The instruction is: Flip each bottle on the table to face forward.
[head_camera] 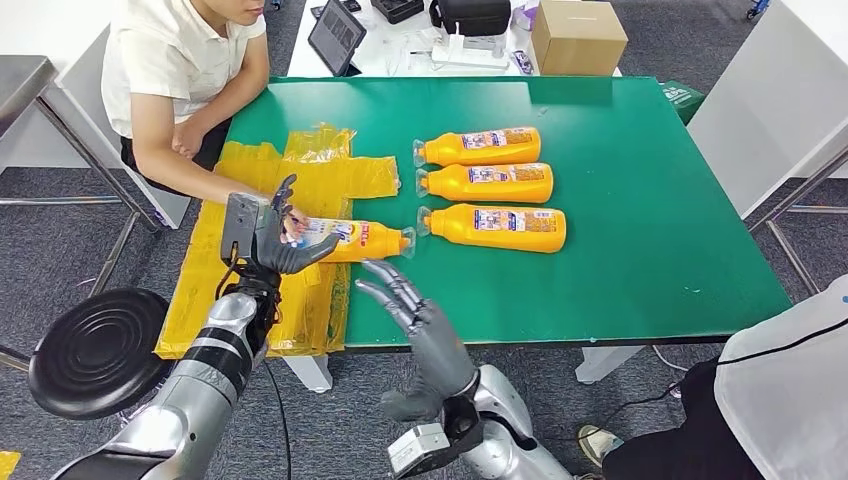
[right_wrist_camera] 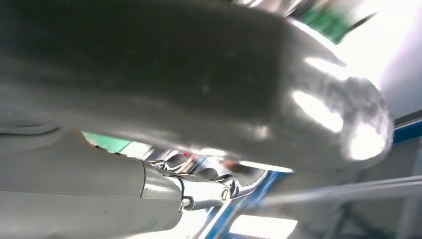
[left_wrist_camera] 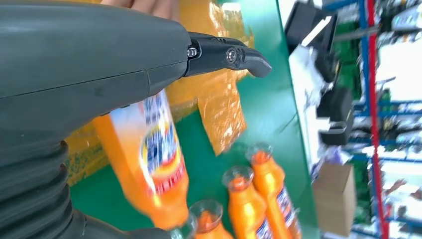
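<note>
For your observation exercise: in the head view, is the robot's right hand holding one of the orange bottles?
No. The right hand hangs open above the table's near edge with nothing in it, while the left hand is open beside the bottle.

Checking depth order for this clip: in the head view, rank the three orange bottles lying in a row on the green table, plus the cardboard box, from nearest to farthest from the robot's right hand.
From the right hand:
1. Nearest bottle of the row, just beyond and to its right.
2. Middle bottle, behind the first.
3. Far bottle, at the back of the row.
4. Cardboard box, past the green table's far edge.
</note>
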